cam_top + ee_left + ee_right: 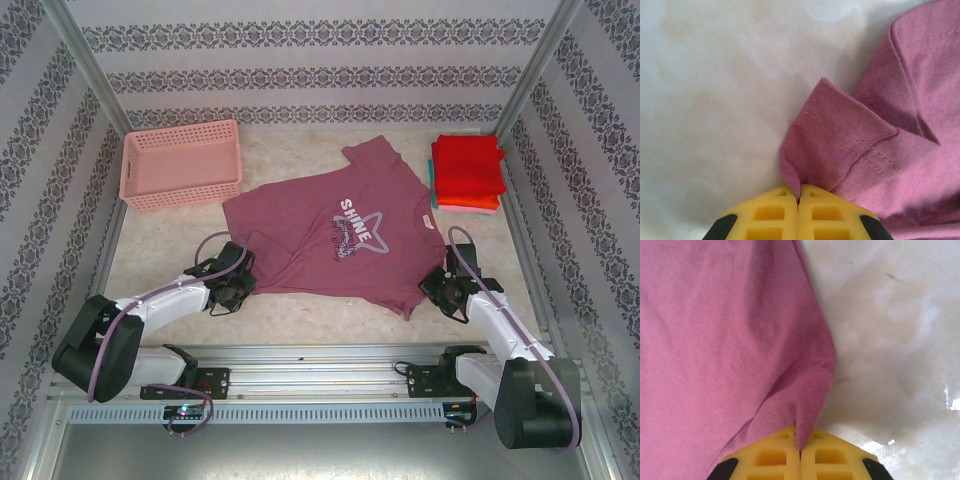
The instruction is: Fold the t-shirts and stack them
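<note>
A maroon-plum t-shirt (335, 235) with a white "SHINE" star print lies spread flat mid-table, print up. My left gripper (238, 285) is at its near-left corner, shut on a hemmed fold of the cloth (840, 145), which is pinched between the yellow fingers (770, 217). At the shirt's near-right corner my right gripper (447, 290) is shut on the edge of the fabric (810, 405), held between its yellow fingers (835, 457). A stack of folded t-shirts (467, 172), red on top with orange and teal edges below, sits at the back right.
A pink plastic lattice basket (181, 163) stands at the back left. Patterned walls close in the table on three sides, and a metal rail (320, 385) runs along the near edge by the arm bases.
</note>
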You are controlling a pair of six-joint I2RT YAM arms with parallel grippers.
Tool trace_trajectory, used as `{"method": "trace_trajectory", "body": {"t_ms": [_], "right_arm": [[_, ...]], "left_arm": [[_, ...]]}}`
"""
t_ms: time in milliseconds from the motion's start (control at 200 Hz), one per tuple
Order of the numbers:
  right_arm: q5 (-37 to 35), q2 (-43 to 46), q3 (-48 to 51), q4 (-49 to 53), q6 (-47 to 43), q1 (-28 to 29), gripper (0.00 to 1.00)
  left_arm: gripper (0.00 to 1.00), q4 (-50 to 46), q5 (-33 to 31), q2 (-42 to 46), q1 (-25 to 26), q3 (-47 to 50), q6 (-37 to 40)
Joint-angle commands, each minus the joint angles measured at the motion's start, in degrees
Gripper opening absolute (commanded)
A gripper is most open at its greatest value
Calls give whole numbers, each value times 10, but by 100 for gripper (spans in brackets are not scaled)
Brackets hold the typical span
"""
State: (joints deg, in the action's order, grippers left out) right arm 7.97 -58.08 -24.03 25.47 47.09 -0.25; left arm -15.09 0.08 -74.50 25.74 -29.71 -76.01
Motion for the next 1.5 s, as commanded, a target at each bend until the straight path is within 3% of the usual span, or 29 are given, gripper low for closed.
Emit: {"method": "trace_trajectory", "body": {"t_ms": [0, 125, 285, 430, 679, 894, 944, 1064, 1199, 1239, 1309, 1499], "right_arm": [[-20, 38, -29, 11, -31, 3, 0], [-16, 128, -32, -7, -64, 11, 0], [-8, 252, -34, -3, -64, 15, 0], [6, 306, -66, 14, -60, 22, 0], [-10, 288, -134, 7, -66, 66, 0], [-16, 177, -168, -46, -105, 91, 0], [-11, 151, -169, -48, -105, 91, 0], [-1, 132, -142, -60, -89, 96, 0], [-23, 143, -102, -35, -75, 96, 0], [-30, 144, -93, -26, -75, 96, 0], [-38, 143, -84, -13, -72, 92, 0], [-25, 127, -73, -32, -70, 85, 0]], "left_arm": [[0, 63, -82, 4, -25, 22, 17], [0, 59, -114, 56, -27, 18, 42], [0, -34, -160, 145, -33, -7, 57], [0, -114, -183, 221, -35, -30, 57], [0, -168, -178, 237, -36, -94, 84], [0, -125, -161, 159, -57, -119, 120], [10, -129, -147, 140, -60, -124, 120], [23, -142, -123, 127, -61, -103, 94], [68, -146, -112, 156, -61, -46, 60], [78, -152, -115, 164, -61, -35, 56], [84, -165, -120, 174, -61, -26, 53], [87, -105, -101, 146, -65, -19, 44]]}}
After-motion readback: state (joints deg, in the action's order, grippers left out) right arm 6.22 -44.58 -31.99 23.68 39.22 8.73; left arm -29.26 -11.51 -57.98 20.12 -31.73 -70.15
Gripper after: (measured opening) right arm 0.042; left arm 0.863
